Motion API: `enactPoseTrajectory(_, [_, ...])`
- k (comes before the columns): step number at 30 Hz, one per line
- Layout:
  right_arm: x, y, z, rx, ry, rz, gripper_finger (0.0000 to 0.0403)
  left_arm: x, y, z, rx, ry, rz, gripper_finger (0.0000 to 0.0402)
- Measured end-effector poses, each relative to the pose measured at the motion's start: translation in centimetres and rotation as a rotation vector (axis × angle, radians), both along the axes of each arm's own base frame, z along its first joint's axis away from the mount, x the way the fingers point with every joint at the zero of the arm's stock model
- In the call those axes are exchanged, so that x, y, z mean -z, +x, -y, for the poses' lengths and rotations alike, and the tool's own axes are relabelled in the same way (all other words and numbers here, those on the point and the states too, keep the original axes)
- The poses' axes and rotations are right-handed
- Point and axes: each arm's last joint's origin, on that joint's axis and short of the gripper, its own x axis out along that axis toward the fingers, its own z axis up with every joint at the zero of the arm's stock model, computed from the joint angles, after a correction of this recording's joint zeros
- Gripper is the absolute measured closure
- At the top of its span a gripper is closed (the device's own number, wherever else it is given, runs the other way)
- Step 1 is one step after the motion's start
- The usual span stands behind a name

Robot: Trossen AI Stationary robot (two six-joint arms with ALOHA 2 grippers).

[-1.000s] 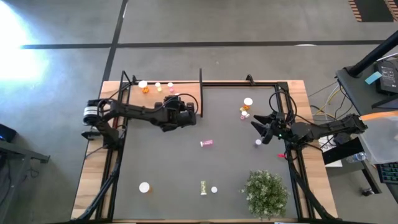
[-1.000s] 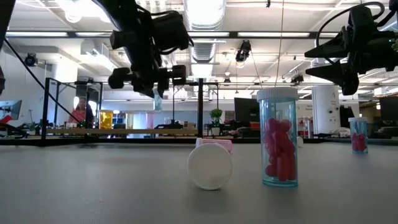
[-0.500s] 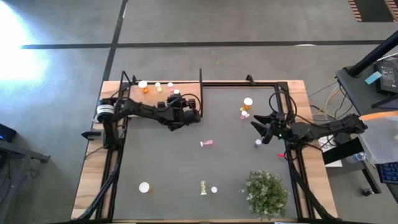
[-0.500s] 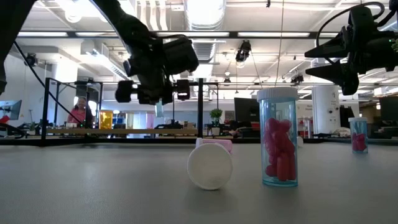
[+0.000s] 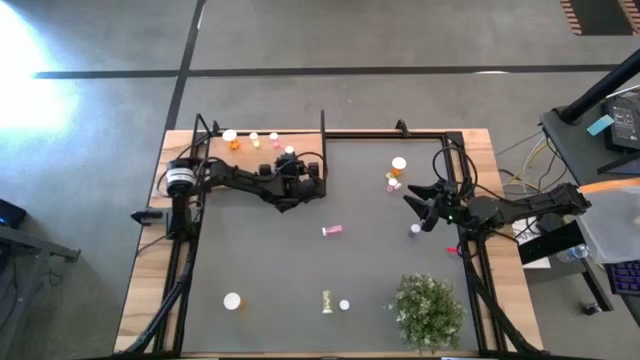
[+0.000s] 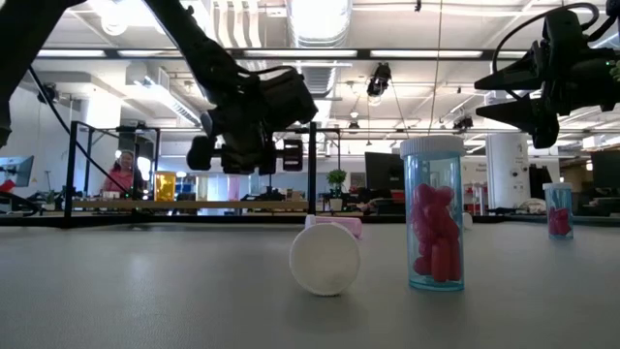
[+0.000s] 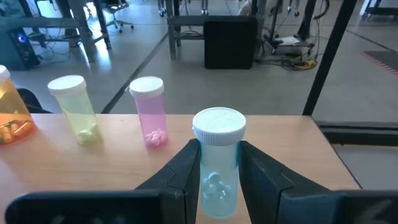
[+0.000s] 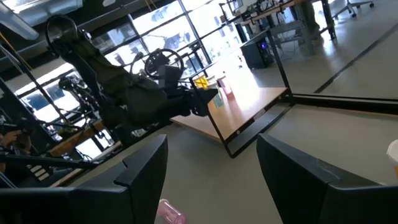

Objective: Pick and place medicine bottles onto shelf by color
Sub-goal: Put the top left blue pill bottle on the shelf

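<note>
My left gripper (image 5: 297, 160) is shut on a small blue bottle (image 7: 217, 163) with a white cap, over the right part of the light-brown shelf (image 5: 215, 152), near its black post (image 5: 322, 148). An orange (image 7: 9, 118), a yellow-green (image 7: 74, 109) and a pink bottle (image 7: 150, 112) stand in a row on the shelf beyond it. My right gripper (image 5: 420, 210) is open and empty above the mat at the right, near an orange bottle, a pink one and a small blue one (image 5: 415, 230). My left gripper pinches the blue bottle's body just below the cap (image 7: 217, 155) between its two fingers (image 7: 186, 168), one on each side. The fingers come level from the near side. The bottle stands upright; I cannot tell whether its bottom touches the shelf board.
A pink bottle (image 5: 332, 230) lies mid-mat. Near the front edge are a white-capped bottle (image 5: 232, 300), a yellow-green bottle on its side (image 5: 327, 300) and a small one (image 5: 344, 304). A bushy green plant (image 5: 428, 310) stands at the front right. A black frame rims the mat.
My left gripper has carried the blue bottle toward the table's far edge and a little to the right, over the shelf, and has come lower in the low view. The bottle stays upright in the hold.
</note>
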Motion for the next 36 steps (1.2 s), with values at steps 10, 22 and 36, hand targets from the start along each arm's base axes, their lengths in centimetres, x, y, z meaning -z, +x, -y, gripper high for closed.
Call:
enactPoseTrajectory(10, [0.0,0.0,0.0,0.000,0.000,0.000,0.0165,1.0,0.4,-0.5,-0.015,0.010,0.018,0.0324])
enactPoseTrajectory(22, [0.0,0.0,0.0,0.000,0.000,0.000,0.0165,1.3,0.3,-1.0,-0.024,0.010,-0.017,0.0324])
enactPoseTrajectory(36, [0.0,0.0,0.0,0.000,0.000,0.000,0.0165,1.3,0.3,-1.0,-0.017,0.001,-0.021,0.0289])
